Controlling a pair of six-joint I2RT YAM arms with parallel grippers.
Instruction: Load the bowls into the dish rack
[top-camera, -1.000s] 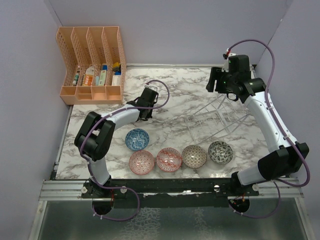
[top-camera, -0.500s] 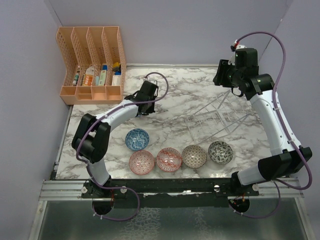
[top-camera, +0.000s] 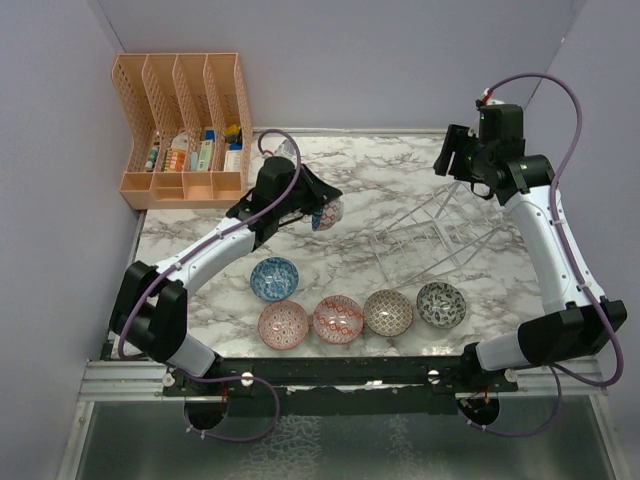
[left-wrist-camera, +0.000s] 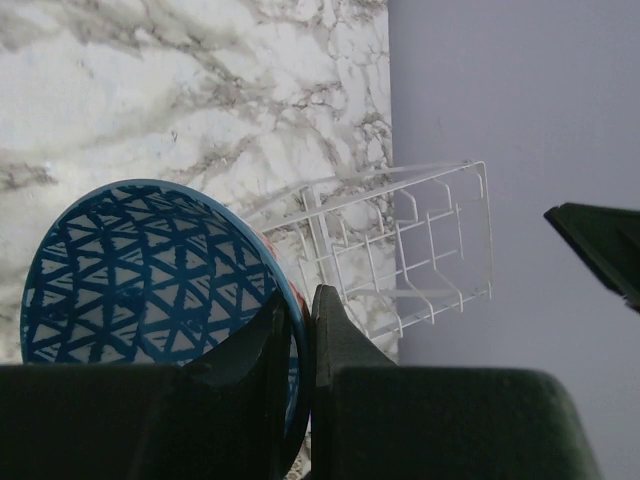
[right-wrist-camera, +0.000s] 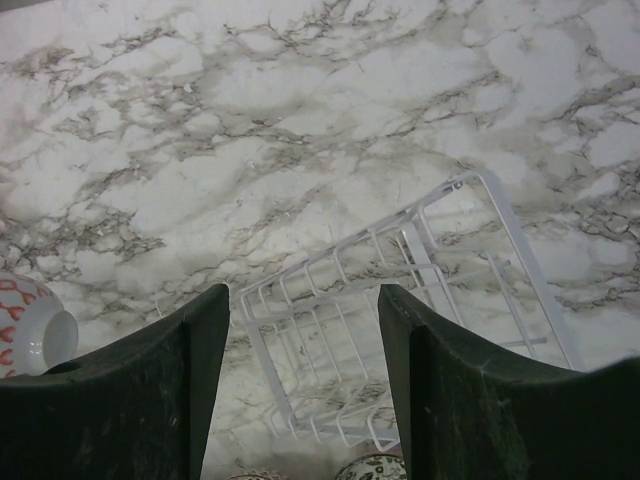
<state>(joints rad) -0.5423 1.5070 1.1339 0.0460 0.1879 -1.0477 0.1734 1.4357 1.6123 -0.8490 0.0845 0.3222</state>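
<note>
On counter, R of centre: dish rack. In front, along near edge: four-bowl row, w/ fifth bowl just behind its L end. Sixth bowl in left claw, L of rack; organiser at far-L corner.

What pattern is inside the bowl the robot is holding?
The bowl is dark blue with white criss-cross triangles inside. The left wrist view shows it best.
</note>
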